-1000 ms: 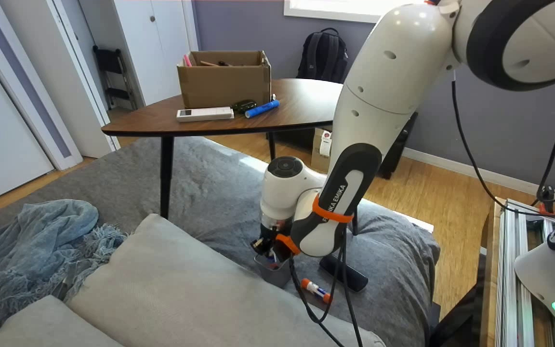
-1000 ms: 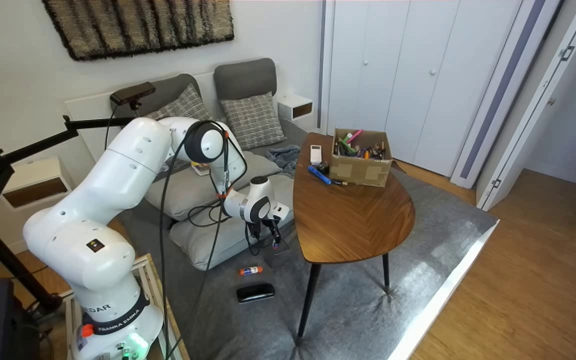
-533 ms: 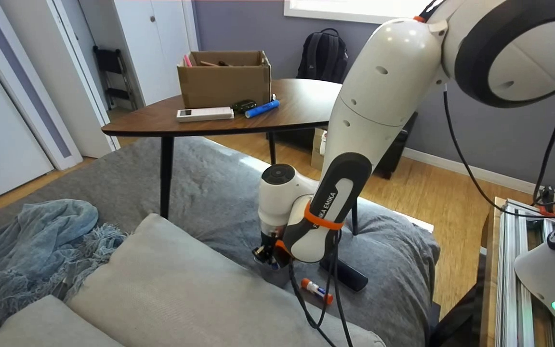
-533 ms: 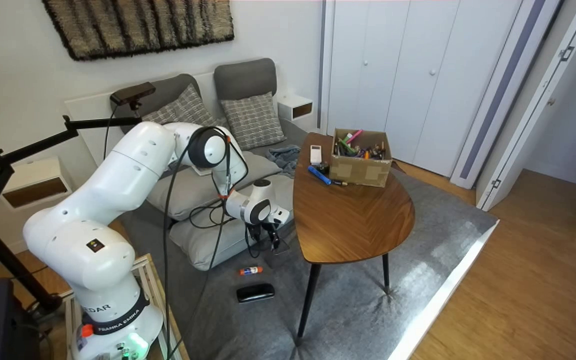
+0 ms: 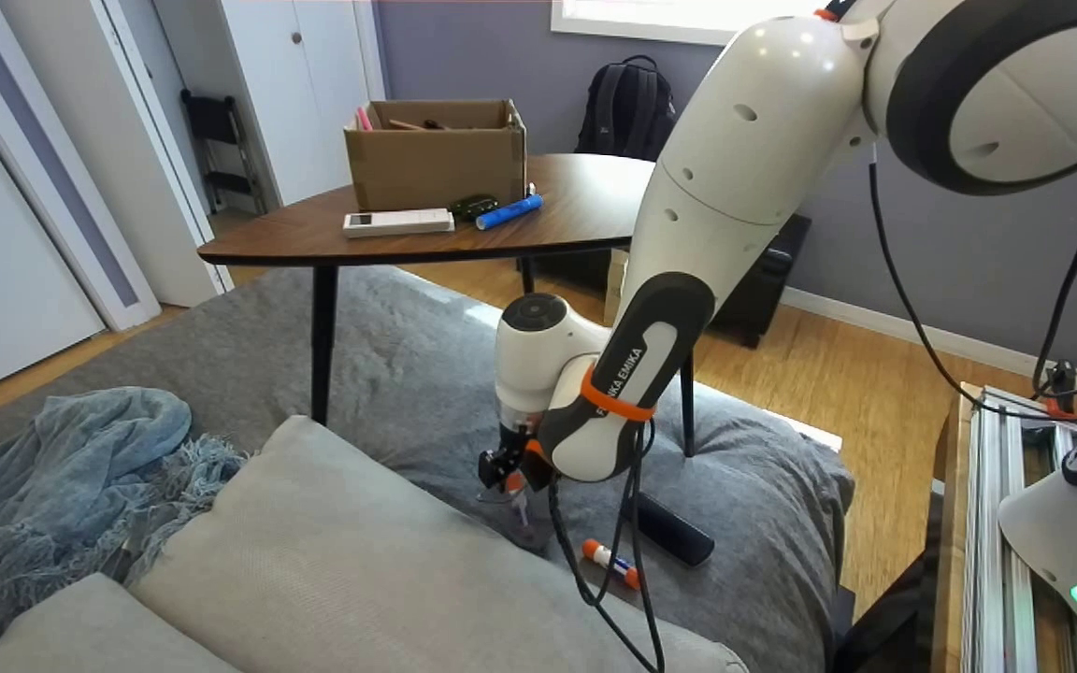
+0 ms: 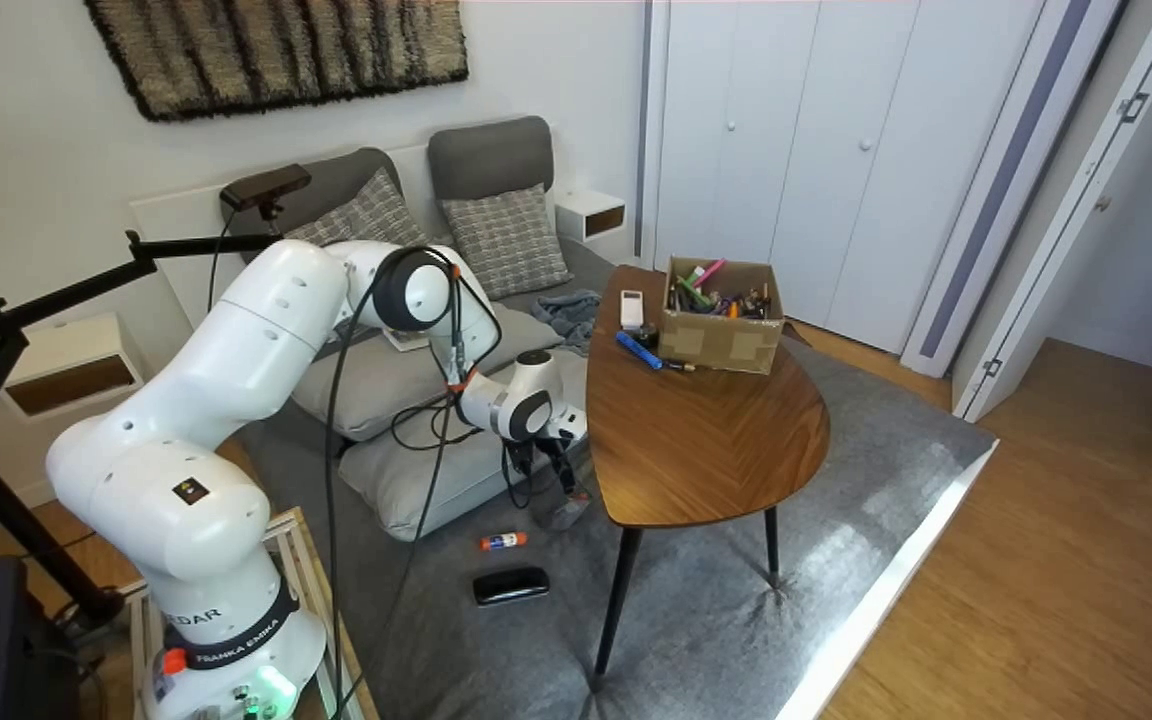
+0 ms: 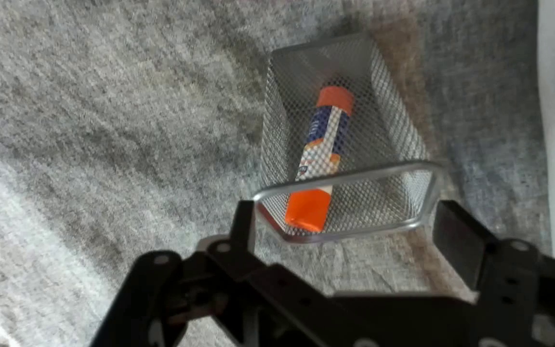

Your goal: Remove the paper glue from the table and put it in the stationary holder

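The paper glue (image 7: 320, 144), with orange-red ends and a white and blue label, leans inside the grey mesh stationary holder (image 7: 388, 96) in the wrist view. My gripper (image 7: 347, 205) is open at the holder's mouth, its two fingers apart on either side of the rim; whether they touch it I cannot tell. Nothing is gripped. In an exterior view the glue's orange end (image 5: 514, 482) shows just below the gripper, and the holder (image 5: 527, 537) looks blurred. It may be tilted; these views do not settle that. The brown wooden table (image 6: 716, 430) stands beside the arm.
A similar orange-and-white glue stick (image 6: 503, 541) and a black case (image 6: 511, 586) lie on the grey cloth near the holder. A pale cushion (image 5: 361, 561) is close by. On the table are a cardboard box (image 6: 721, 340), a blue marker (image 6: 638, 350) and a white device (image 5: 398, 221).
My gripper has opened and let go of the glue, which now rests in the holder. The gripper dipped, then rose a little. The holder appears to have shifted slightly.
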`<move>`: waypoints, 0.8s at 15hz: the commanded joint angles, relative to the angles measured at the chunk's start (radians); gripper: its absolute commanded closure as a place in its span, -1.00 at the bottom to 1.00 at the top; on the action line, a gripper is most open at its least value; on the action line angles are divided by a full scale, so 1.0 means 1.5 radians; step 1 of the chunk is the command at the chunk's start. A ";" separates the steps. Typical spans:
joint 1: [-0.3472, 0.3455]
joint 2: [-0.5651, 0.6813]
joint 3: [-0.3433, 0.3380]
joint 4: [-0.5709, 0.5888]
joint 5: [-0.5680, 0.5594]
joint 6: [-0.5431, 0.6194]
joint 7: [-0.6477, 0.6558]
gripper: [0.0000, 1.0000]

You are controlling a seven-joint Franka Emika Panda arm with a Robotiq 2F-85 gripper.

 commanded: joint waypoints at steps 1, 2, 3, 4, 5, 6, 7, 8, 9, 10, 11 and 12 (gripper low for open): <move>0.008 -0.071 -0.007 -0.053 0.016 -0.024 -0.021 -1.00; 0.013 -0.086 -0.012 -0.063 0.011 -0.033 -0.024 -1.00; 0.015 -0.109 -0.010 -0.080 0.005 -0.049 -0.032 -1.00; 0.021 -0.129 -0.014 -0.096 -0.001 -0.064 -0.037 -1.00; 0.020 -0.149 -0.011 -0.110 -0.005 -0.081 -0.045 -1.00; 0.026 -0.176 -0.013 -0.132 -0.013 -0.099 -0.051 -1.00; 0.027 -0.201 -0.011 -0.152 -0.020 -0.111 -0.060 -1.00; 0.039 -0.220 -0.021 -0.167 -0.030 -0.122 -0.057 -1.00; 0.045 -0.246 -0.025 -0.189 -0.040 -0.128 -0.057 -1.00; 0.057 -0.269 -0.038 -0.207 -0.056 -0.131 -0.045 -1.00; 0.061 -0.298 -0.043 -0.230 -0.071 -0.132 -0.042 -1.00; 0.056 -0.337 -0.041 -0.262 -0.080 -0.135 -0.048 -1.00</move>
